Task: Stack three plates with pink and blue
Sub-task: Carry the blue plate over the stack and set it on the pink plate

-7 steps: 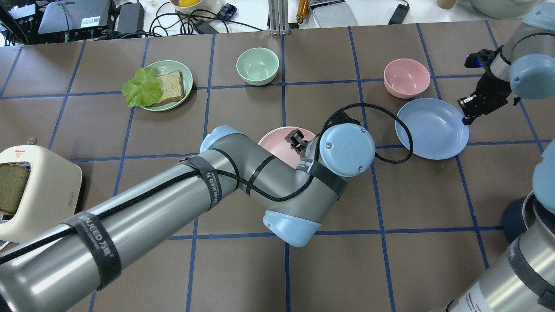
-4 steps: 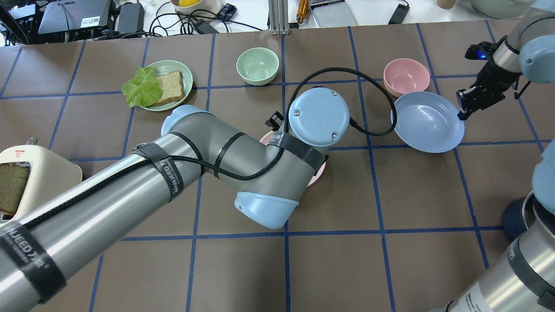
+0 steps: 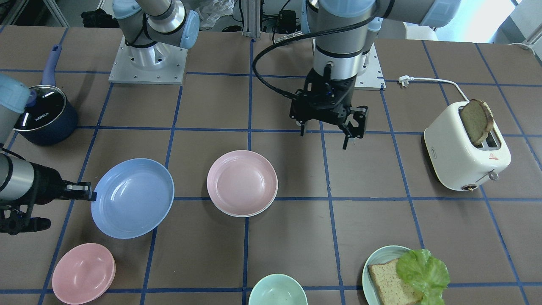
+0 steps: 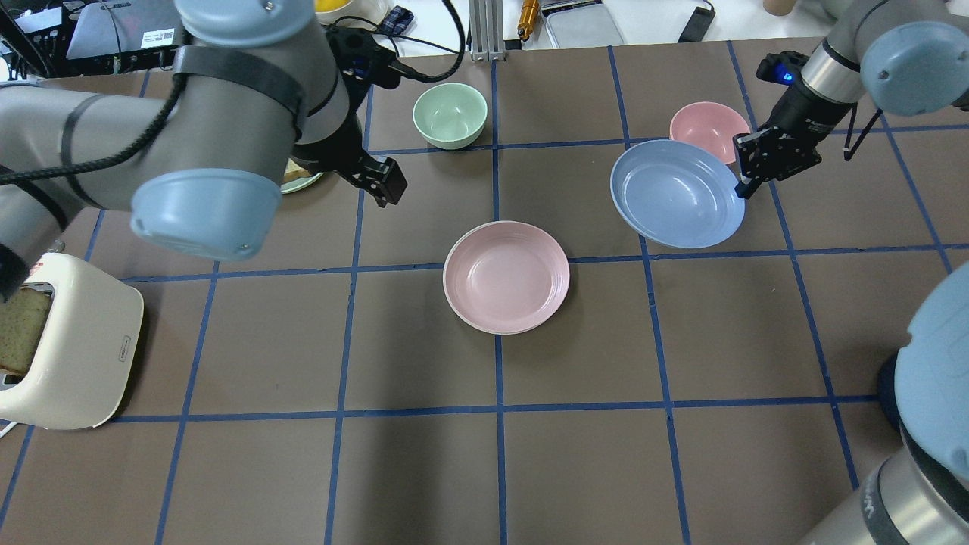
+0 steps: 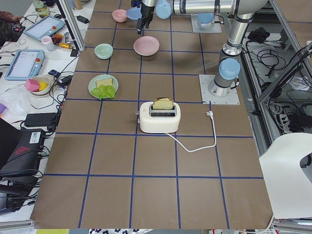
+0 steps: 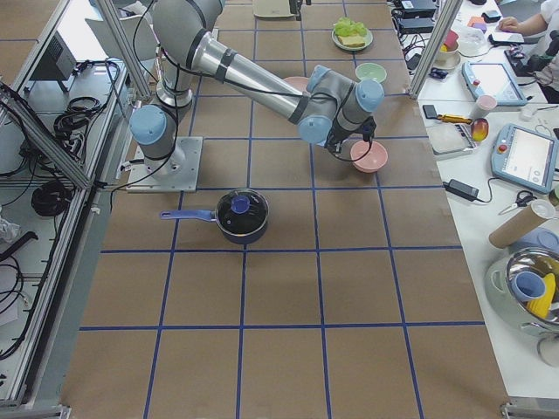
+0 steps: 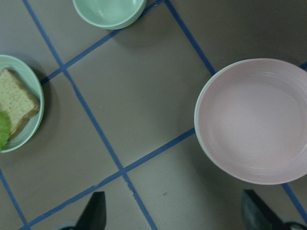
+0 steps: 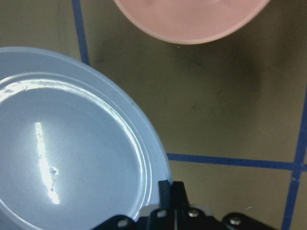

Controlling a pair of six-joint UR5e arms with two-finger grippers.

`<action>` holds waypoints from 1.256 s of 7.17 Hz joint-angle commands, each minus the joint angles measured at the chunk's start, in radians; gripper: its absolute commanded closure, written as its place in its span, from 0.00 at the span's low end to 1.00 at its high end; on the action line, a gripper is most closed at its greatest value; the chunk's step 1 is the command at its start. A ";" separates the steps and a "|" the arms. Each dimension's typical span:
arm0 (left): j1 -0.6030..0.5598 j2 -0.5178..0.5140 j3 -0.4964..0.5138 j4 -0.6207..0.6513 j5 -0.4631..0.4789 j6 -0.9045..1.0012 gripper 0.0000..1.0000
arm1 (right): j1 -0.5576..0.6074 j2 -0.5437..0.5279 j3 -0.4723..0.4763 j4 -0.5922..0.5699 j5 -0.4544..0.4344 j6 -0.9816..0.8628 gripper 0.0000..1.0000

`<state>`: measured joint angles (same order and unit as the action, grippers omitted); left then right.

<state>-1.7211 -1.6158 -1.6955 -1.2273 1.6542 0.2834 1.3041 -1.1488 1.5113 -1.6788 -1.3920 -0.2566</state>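
Note:
The pale pink plate (image 4: 506, 276) lies at the table's middle on the cream-white plate (image 3: 258, 213), of which only a thin rim shows. It also shows in the left wrist view (image 7: 254, 120). My right gripper (image 4: 746, 182) is shut on the rim of the light blue plate (image 4: 676, 194) and holds it tilted a little above the table, to the right of the pink plate. The grip shows in the right wrist view (image 8: 168, 191). My left gripper (image 3: 326, 136) is open and empty, raised above the table to the left of the stack.
A smaller pink dish (image 4: 708, 129) stands just behind the blue plate. A mint bowl (image 4: 450, 113) is at the back. A mint plate with bread and lettuce (image 3: 402, 275) and a toaster (image 4: 68, 341) are on the left. A dark pot (image 3: 44, 114) stands near the right arm's base.
My left arm has pulled back to the left and up, uncovering the pink plate. My right gripper has carried the blue plate leftward, toward the pink plate.

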 commanded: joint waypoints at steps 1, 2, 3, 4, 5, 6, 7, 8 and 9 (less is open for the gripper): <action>0.153 0.059 0.002 -0.099 -0.071 0.005 0.00 | 0.158 -0.051 0.042 -0.008 0.005 0.251 1.00; 0.178 0.076 0.007 -0.124 -0.068 0.005 0.00 | 0.237 -0.068 0.076 -0.036 0.005 0.389 1.00; 0.187 0.088 0.037 -0.212 -0.064 0.002 0.00 | 0.303 -0.071 0.108 -0.085 -0.002 0.493 1.00; 0.190 0.093 0.093 -0.321 -0.065 -0.007 0.00 | 0.363 -0.072 0.147 -0.148 -0.018 0.601 1.00; 0.189 0.094 0.150 -0.392 -0.067 -0.019 0.00 | 0.404 -0.072 0.194 -0.203 -0.021 0.649 1.00; 0.190 0.094 0.195 -0.434 -0.067 -0.036 0.00 | 0.412 -0.072 0.239 -0.244 -0.021 0.652 1.00; 0.190 0.091 0.223 -0.463 -0.068 -0.036 0.00 | 0.412 -0.074 0.256 -0.245 -0.022 0.643 1.00; 0.187 0.093 0.223 -0.465 -0.070 -0.036 0.00 | 0.412 -0.072 0.250 -0.246 -0.031 0.640 0.33; 0.187 0.082 0.215 -0.463 -0.071 -0.036 0.00 | 0.411 -0.068 0.244 -0.246 -0.059 0.637 0.21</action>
<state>-1.5330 -1.5260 -1.4803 -1.6846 1.5849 0.2479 1.7149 -1.2202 1.7569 -1.9219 -1.4268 0.3835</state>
